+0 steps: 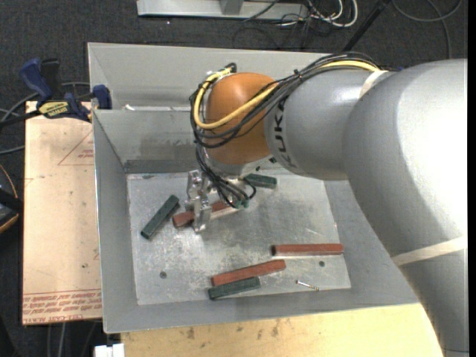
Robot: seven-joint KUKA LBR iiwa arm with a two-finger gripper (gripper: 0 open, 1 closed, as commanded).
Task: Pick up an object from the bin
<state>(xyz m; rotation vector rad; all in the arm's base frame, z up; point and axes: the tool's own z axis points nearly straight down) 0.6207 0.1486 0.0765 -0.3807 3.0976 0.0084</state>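
**Camera view.** The claw [198, 216] is down at the floor of the grey bin [111, 199], in its rear half. It stands directly on a red-brown bar [220, 210] that lies flat on the metal. The bar passes beneath the claw. A short end shows on the side toward the view's left, and a longer stretch runs out toward the right, tilted slightly upward. Claw and bar appear to touch. Whether the claw is spread or pressed together cannot be told, nor whether it pinches the bar.

Just beside the bar's short end, farther left of the claw, a dark green bar [160, 216] lies on a diagonal, close to the red-brown one but apart from it. Above and to the right of the claw a second dark green bar [261, 179] shows just below the arm's orange cover [234, 117]. Black cables [223, 188] hang between this bar and the claw.

Well apart from the claw, toward the bin's front, are three more bars. A long red bar [307, 250] lies at lower right. A red bar [248, 272] about as long has a dark green bar [234, 288] just beside it. A small metal pin [306, 284] lies near their right ends. Nothing lies on top of the red-brown bar except the claw itself.
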